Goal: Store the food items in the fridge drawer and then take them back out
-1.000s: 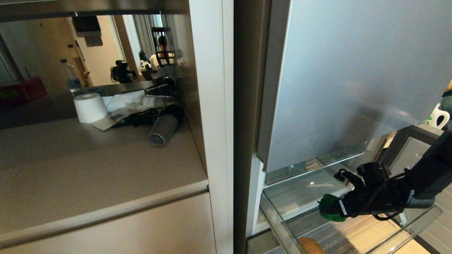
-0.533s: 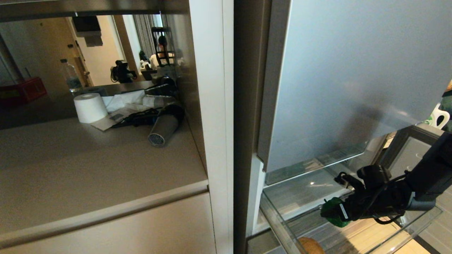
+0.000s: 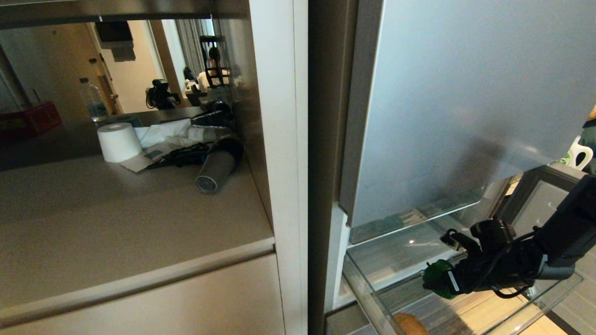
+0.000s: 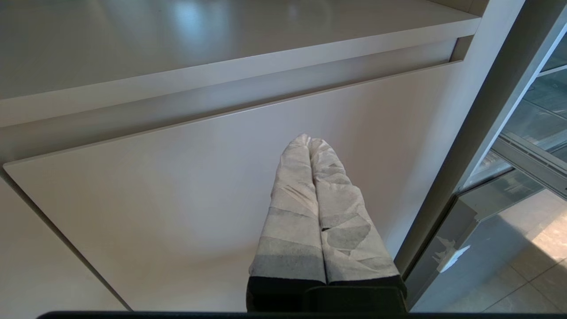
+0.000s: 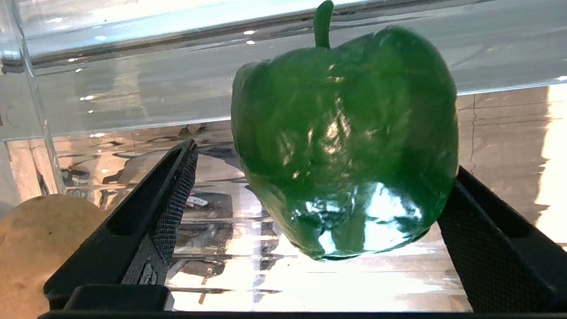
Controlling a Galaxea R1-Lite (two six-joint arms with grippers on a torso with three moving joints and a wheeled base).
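The fridge drawer [image 3: 368, 298] stands pulled out, its clear glass walls [image 5: 133, 110] showing. A glossy green bell pepper [image 3: 435, 278] rests on the drawer's glass floor, stem pointing away from the wrist. My right gripper [image 3: 442, 281] reaches into the drawer from the right and stands open around the pepper [image 5: 345, 146]. One finger [image 5: 164, 208] is clear of it; the other [image 5: 487, 248] is right beside it. A tan potato-like lump [image 3: 409, 324] lies in the drawer's near left corner [image 5: 31, 243]. My left gripper [image 4: 308, 141] is shut and empty, parked before a beige cabinet front.
The tall upper fridge door [image 3: 465, 102] hangs just above the open drawer. A white cabinet post [image 3: 284, 163] borders the fridge on the left. On the counter [image 3: 116, 223] sit a white paper roll [image 3: 118, 142] and a grey hair dryer [image 3: 214, 170].
My right gripper has eased slightly lower and back toward the right; the pepper stays in about the same place in the drawer. The left arm has not moved.
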